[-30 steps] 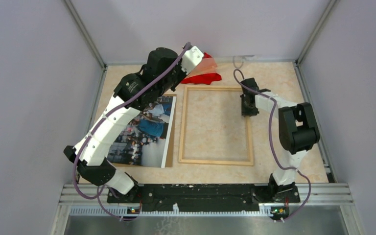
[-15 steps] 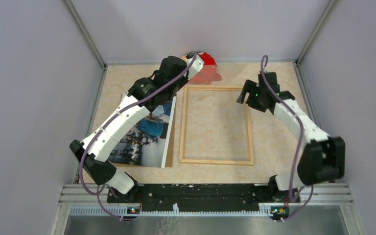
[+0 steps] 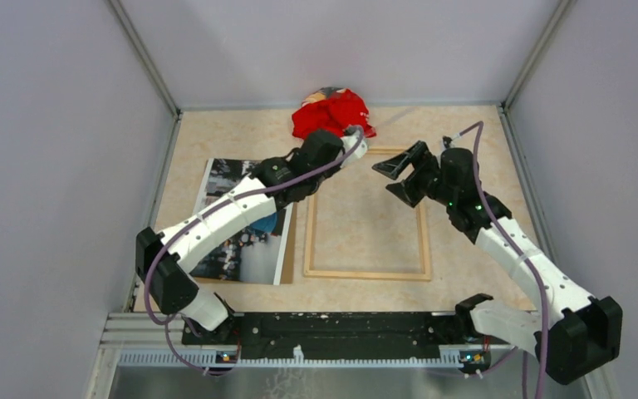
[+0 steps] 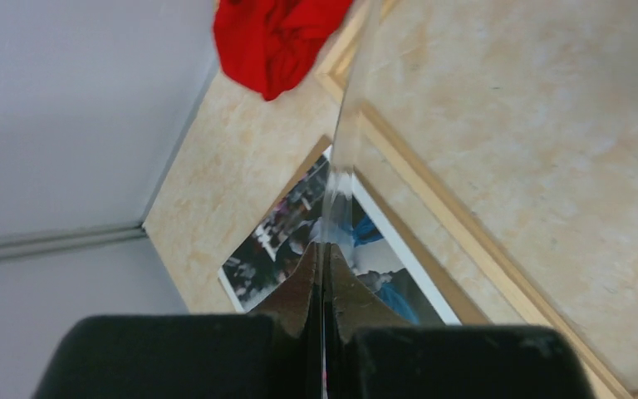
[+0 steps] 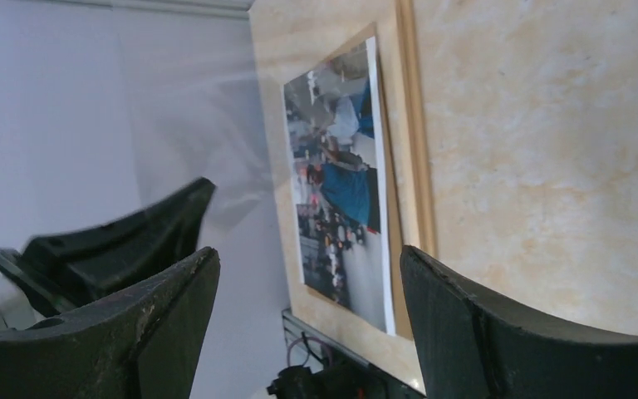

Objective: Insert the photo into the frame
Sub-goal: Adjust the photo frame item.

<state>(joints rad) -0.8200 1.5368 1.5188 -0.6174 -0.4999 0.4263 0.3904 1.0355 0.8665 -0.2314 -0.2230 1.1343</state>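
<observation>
None of the placing is done: the photo lies at left, beside the empty frame. The left gripper pinches a clear pane, and the right gripper gapes.

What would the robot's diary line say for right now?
left gripper: shut on clear sheet | right gripper: open, over frame | photo: lying beside frame, not in it

The left gripper is clamped shut on a clear pane; the right gripper is spread wide, both arms outstretched.
</observation>
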